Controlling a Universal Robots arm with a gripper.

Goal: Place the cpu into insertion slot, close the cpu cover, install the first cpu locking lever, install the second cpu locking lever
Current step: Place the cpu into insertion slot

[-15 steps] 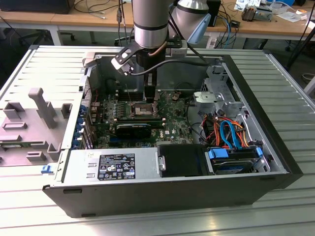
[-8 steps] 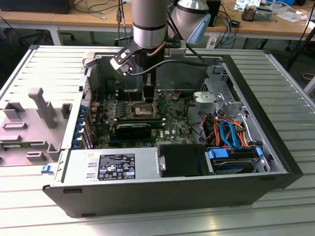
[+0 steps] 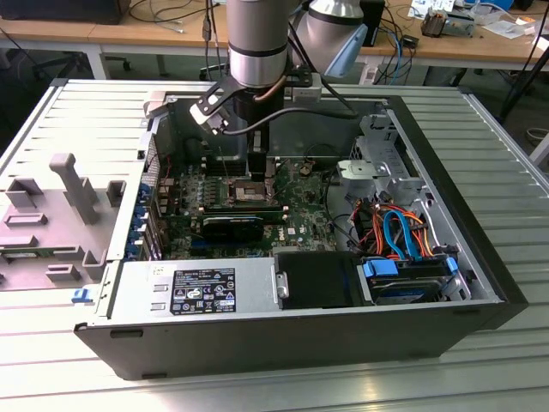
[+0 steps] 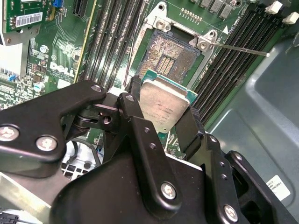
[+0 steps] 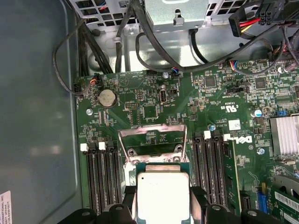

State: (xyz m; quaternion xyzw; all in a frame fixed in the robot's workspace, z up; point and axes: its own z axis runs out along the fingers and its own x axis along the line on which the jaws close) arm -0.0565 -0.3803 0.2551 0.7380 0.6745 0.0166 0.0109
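My gripper [image 4: 163,111] is shut on the cpu [image 4: 164,108], a flat square chip with a dull silver top, its two black fingers clamping opposite edges. In the first wrist view the cpu [image 5: 162,193] hangs just above the insertion slot. That insertion slot [image 4: 172,57] lies open on the green board, its dark contact field bare. The cpu cover [image 5: 154,129], a thin silvery frame, stands swung up at the slot's far side. A thin metal locking lever [image 4: 239,48] sticks out beside the slot. In the exterior view the gripper [image 3: 257,170] reaches down into the case over the slot [image 3: 247,190].
Long black memory slots [image 5: 100,182] flank the socket on both sides. The open computer case [image 3: 480,257] also holds a power supply [image 3: 197,287], a drive bay with blue and orange cables [image 3: 399,232], and loose black cables [image 5: 154,42]. A grey fixture [image 3: 60,215] lies on the table at the exterior view's left.
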